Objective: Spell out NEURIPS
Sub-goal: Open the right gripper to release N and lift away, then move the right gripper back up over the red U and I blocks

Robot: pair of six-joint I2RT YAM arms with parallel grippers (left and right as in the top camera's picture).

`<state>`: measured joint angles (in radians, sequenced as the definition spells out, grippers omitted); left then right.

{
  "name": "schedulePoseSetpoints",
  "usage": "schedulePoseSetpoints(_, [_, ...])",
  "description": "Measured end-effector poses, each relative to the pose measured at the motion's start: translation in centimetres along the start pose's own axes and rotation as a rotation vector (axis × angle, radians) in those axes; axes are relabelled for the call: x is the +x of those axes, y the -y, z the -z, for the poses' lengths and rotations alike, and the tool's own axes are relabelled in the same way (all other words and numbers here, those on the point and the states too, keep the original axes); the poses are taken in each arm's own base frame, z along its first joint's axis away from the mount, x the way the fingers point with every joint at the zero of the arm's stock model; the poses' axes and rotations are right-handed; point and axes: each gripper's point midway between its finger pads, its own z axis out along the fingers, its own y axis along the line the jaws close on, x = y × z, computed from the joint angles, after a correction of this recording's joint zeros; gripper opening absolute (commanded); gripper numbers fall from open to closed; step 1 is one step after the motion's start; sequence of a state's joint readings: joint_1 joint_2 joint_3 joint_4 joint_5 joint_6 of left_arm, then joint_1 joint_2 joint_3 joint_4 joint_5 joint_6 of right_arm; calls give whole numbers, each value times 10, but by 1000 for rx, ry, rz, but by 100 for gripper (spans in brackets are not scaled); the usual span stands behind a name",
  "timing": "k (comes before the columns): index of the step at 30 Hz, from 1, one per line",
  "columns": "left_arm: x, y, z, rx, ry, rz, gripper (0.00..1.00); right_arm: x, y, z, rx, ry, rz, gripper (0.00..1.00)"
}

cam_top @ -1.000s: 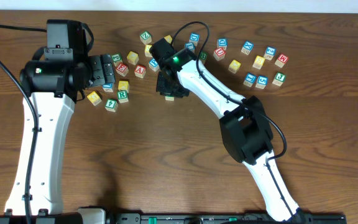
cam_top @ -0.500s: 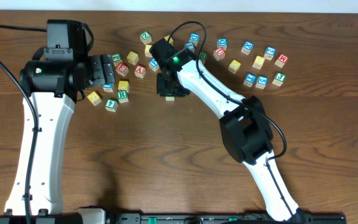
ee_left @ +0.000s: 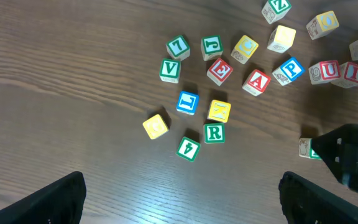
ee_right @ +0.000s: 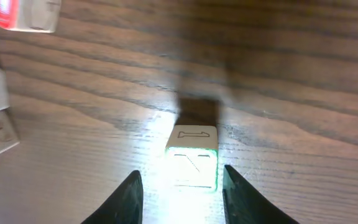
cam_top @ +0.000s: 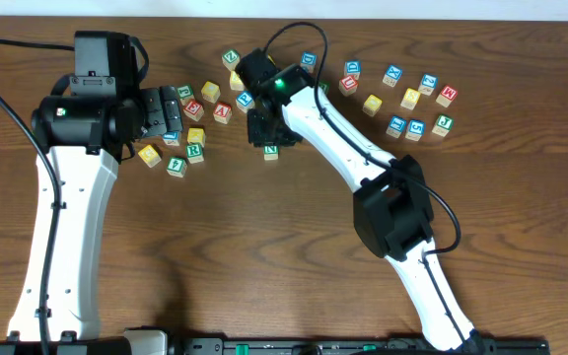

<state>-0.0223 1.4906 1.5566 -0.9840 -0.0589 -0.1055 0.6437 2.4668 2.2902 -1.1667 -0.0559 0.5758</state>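
Observation:
A green-framed N cube (cam_top: pixel 271 151) (ee_right: pixel 192 155) stands alone on the table, just ahead of my right gripper's tips. My right gripper (cam_top: pixel 264 128) (ee_right: pixel 180 183) is open, with a gap between each finger and the cube. At the left, my left gripper (cam_top: pixel 171 116) (ee_left: pixel 180 190) hangs wide open and empty over bare wood. Ahead of it lie the green R cube (ee_left: pixel 213 132), red E cube (ee_left: pixel 219 70), blue P cube (ee_left: pixel 289 68), red U cube (ee_left: pixel 328 71), red I cube (ee_left: pixel 354 71) and a plain yellow cube (ee_left: pixel 156 125).
Other letter cubes lie among them: a red A cube (ee_left: pixel 257 81) and a green V cube (ee_left: pixel 169 70). Several more cubes are scattered at the back right (cam_top: pixel 417 99). The right arm (cam_top: pixel 333 138) reaches across the middle of the table.
My right gripper has opened slightly and drawn back from the N cube, which now shows on the table on its own. The left arm has not moved.

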Motion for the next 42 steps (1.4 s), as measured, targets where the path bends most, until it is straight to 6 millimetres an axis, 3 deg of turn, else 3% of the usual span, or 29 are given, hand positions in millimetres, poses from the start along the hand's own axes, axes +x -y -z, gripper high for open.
schedulePoseSetpoints(10, [0,0,0,0,1,0,98,-26,-1,42,-33,70,50,36])
schedulePoseSetpoints(16, [0,0,0,0,2,0,98,-58,33,65,-37,131,10,40])
schedulePoseSetpoints(23, [0,0,0,0,2,0,98,-82,83,70,-9,152,-64,42])
schedulePoseSetpoints(28, [0,4,0,21,0,1,98,-92,102,73,9,175,-85,46])
schedulePoseSetpoints(34, [-4,7,0,39,15,5,98,-101,102,74,0,208,-64,49])
schedulePoseSetpoints(42, [-12,8,0,43,47,44,97,-111,65,77,-64,280,-7,50])
